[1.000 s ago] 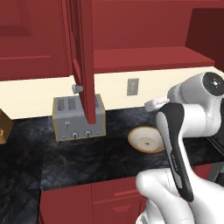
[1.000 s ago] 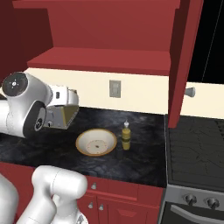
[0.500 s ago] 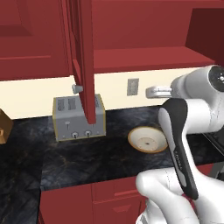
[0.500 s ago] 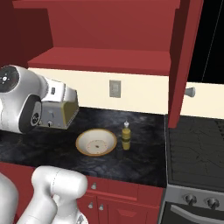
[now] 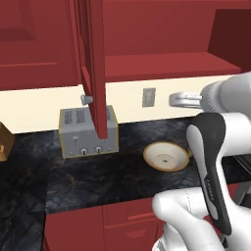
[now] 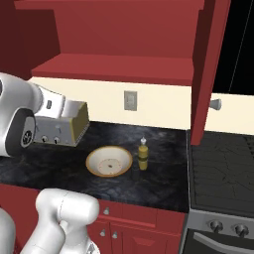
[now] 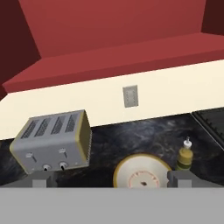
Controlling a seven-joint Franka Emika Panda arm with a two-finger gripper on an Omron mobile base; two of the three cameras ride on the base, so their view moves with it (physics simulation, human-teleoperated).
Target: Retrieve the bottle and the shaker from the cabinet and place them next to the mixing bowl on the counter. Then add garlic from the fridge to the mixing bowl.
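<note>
- Rising over the last second, the end effector (image 7: 112,178) has lifted up and away from the table (image 6: 163,186), its jaws spread wide and empty.
- Below and ahead of it, the bottle (image 6: 143,155) stands just beside the mixing bowl (image 6: 109,161).
- Bottle delivered, I judge; shaker and garlic remain.
- The cabinet (image 6: 124,49) shelf looks bare.

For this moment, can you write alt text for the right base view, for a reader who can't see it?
A small olive-yellow bottle stands on the black counter just right of the mixing bowl, below the open red cabinet. A grey toaster sits further left, partly behind the white arm, and a stove lies at right.
</note>
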